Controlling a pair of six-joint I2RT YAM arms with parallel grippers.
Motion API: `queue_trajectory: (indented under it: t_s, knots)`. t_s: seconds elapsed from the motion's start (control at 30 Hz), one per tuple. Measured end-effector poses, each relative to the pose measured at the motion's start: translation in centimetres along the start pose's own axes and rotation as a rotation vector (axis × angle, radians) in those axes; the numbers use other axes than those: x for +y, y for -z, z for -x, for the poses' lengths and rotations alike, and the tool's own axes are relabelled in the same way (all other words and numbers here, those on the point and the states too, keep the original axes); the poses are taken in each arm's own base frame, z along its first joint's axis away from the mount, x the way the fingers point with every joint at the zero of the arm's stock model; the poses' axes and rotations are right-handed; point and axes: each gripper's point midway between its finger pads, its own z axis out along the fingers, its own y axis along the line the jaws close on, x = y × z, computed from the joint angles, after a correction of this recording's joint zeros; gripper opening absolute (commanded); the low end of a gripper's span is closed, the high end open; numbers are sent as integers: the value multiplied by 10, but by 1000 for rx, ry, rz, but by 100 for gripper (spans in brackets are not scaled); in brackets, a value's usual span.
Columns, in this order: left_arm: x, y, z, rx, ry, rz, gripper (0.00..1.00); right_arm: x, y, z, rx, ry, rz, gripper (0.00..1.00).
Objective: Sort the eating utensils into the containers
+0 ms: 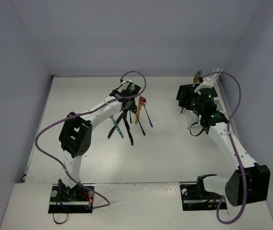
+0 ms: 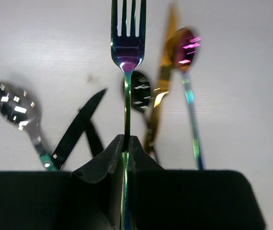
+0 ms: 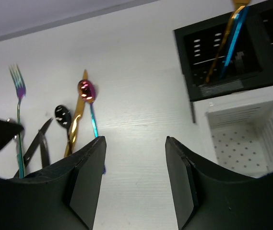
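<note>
**A:** Left wrist view first: what is in the pinch?

**B:** Your left tool (image 2: 126,141) is pressed together on the handle of the iridescent fork (image 2: 126,52), tines pointing away. Whether the fork is clear of the bench (image 1: 174,153) I cannot tell.

**A:** And the rest of the pile?

**B:** It lies fanned out mid-bench, toward the far edge: the silver spoon (image 2: 14,105), black knife (image 2: 78,127), black spoon (image 2: 138,91), gold knife (image 2: 162,86) and magenta spoon (image 2: 185,45).

**A:** The other arm?

**B:** Your right tool (image 3: 134,139) is spread and holds nothing. It hangs by the far right corner, where the black caddy (image 3: 180,62) and white caddy (image 3: 242,109) sit side by side. The black one has a gold piece (image 3: 225,43) and a blue piece (image 3: 232,43) standing in it.

**A:** So which step is this?

**B:** By my reading, the pick is made and the carry is due. Lift the fork straight up so it drags nothing from the pile. Take it across toward the far right corner, tip it upright and lower it into a compartment. Mind your right arm, which sits over that corner.
</note>
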Motion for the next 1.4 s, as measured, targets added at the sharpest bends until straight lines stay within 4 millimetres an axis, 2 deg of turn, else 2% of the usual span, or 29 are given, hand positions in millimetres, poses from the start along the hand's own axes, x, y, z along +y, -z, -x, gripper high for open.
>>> queue_trajectory:
  t_s: [0.1, 0.23, 0.33, 0.57, 0.7, 0.8, 0.87, 0.97, 1.03, 1.13, 1.17, 1.27, 1.3, 1.33, 1.4]
  knots:
    - [-18, 47, 28, -107, -26, -141, 0, 22, 3, 2, 10, 26, 79, 50]
    - [-28, 95, 41, -199, -93, -308, 0, 59, 13, 17, -5, 62, 215, 52]
    - [-35, 116, 37, -229, -168, -425, 0, 87, 25, 30, -28, 89, 311, 53]
    - [-50, 153, 11, -239, -347, -625, 0, 154, 54, 54, -85, 162, 504, 54]
    - [-61, 182, 11, -282, -409, -720, 0, 182, 58, 53, -83, 191, 569, 54]
    - [-64, 200, 13, -324, -431, -778, 0, 190, 50, 43, -54, 201, 576, 54]
    - [-64, 209, 14, -343, -437, -806, 0, 192, 42, 34, -29, 206, 569, 52]
    - [-65, 215, 13, -351, -448, -833, 0, 193, 34, 23, 2, 211, 560, 44]
    - [-67, 216, 12, -352, -455, -846, 0, 194, 32, 19, 13, 216, 557, 31]
    - [-68, 216, 9, -346, -462, -860, 0, 197, 33, 18, 11, 226, 560, 5]
    - [-68, 215, 7, -342, -464, -862, 0, 199, 34, 19, 6, 228, 564, 0]
    - [-70, 210, 4, -330, -468, -864, 2, 207, 38, 23, -7, 227, 585, 0]
    - [-71, 208, 4, -327, -468, -863, 9, 208, 39, 23, -9, 235, 586, 0]
    - [-71, 208, 3, -324, -468, -863, 23, 208, 38, 22, -9, 240, 583, 0]
    - [-71, 205, 3, -319, -461, -855, 40, 206, 37, 22, -11, 251, 573, 0]
